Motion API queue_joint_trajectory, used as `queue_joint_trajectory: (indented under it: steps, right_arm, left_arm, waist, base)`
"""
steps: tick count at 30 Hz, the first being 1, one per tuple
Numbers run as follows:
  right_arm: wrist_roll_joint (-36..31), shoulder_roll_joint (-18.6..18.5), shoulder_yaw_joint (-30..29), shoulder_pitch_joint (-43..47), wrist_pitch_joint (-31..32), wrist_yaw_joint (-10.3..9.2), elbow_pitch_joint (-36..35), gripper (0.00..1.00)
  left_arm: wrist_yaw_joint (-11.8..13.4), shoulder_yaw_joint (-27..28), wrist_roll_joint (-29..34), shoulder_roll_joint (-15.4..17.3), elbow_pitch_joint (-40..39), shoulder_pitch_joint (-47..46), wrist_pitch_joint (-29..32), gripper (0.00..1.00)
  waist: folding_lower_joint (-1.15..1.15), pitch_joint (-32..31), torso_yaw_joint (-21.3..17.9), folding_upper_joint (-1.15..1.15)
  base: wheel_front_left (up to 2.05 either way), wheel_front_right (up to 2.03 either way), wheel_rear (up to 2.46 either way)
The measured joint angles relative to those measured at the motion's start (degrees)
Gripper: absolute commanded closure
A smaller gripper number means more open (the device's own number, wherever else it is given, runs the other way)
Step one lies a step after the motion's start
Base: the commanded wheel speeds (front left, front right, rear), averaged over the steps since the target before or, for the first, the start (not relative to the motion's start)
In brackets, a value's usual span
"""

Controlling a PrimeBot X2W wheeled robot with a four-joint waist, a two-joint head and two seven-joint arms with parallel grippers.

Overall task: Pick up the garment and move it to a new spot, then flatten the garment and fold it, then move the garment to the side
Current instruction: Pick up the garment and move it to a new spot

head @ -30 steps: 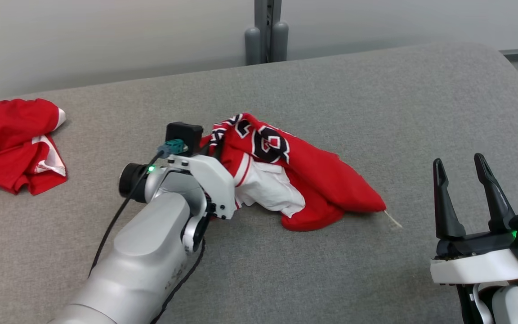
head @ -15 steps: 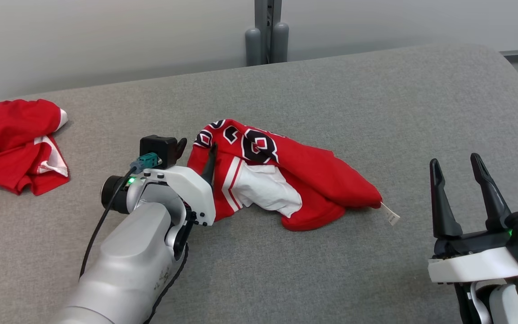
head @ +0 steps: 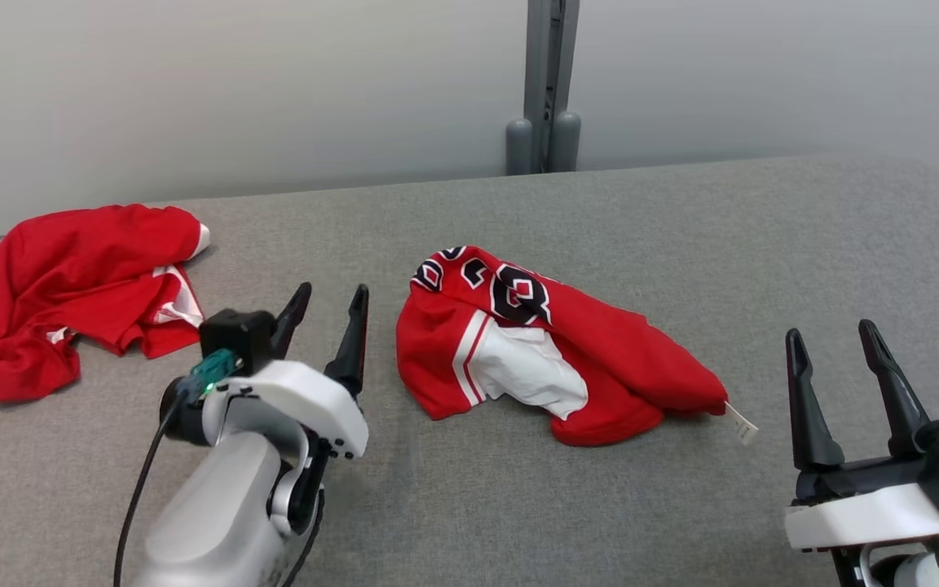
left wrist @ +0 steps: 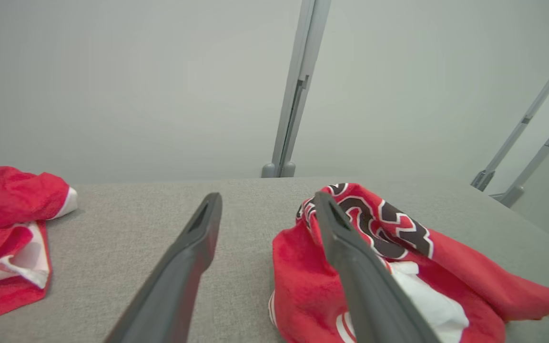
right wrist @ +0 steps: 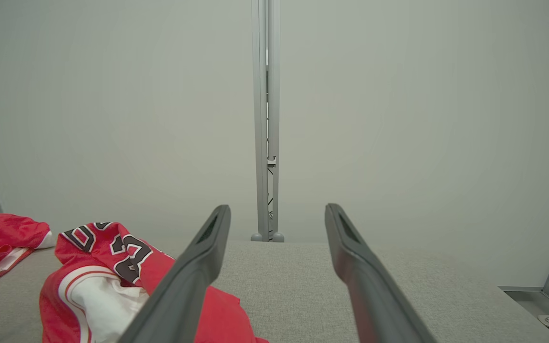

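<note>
Sprawling near the middle of the grey tabletop (head: 681, 244), a crumpled red garment (head: 624, 359) (white panel and black-and-white lettering showing) lies free of both arms. A second red garment (head: 70, 277) is heaped at the tabletop's left edge. The left fingers (head: 353, 342) stand spread apart and empty between the two heaps, just beside the middle one; the right fingers (head: 808, 399), likewise spread and empty, hang well to its right. A white tag (head: 741, 424) juts from its right end.
</note>
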Motion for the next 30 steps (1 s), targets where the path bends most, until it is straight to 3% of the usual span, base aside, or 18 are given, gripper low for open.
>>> queue_joint_trajectory:
  steps: [7, 14, 22, 30]
  right_arm:
    - [-0.4, 0.0, -0.7, 1.9, 0.0, 0.00, -0.2, 0.00]
    - [-0.2, 0.0, -0.5, 3.0, 0.0, 0.00, 0.2, 0.00]
    - [0.9, 0.0, -0.5, 4.2, 0.0, 0.00, 1.0, 0.00]
    - [1.5, 0.0, -0.3, 4.6, 0.0, 0.00, 1.8, 0.00]
  left_arm:
    - [2.4, 9.5, 8.7, 0.6, -13.3, 13.4, 0.0, 0.00]
    - [3.5, 17.7, 16.1, -1.5, -24.7, 24.4, 0.0, 0.00]
    - [2.4, 22.8, 19.9, -3.2, -29.3, 31.2, 0.0, 0.00]
    - [1.2, 24.6, 21.4, -3.6, -29.5, 32.4, 0.0, 0.00]
  waist:
    - [0.00, -2.0, 2.4, 0.00]
    - [0.00, -3.0, 3.6, 0.00]
    - [0.00, -3.6, 4.3, 0.00]
    - [0.00, -3.5, 4.4, 0.00]
  base:
    - [0.00, 0.00, 0.00]
    - [0.00, 0.00, 0.00]
    - [0.00, 0.00, 0.00]
    - [0.00, 0.00, 0.00]
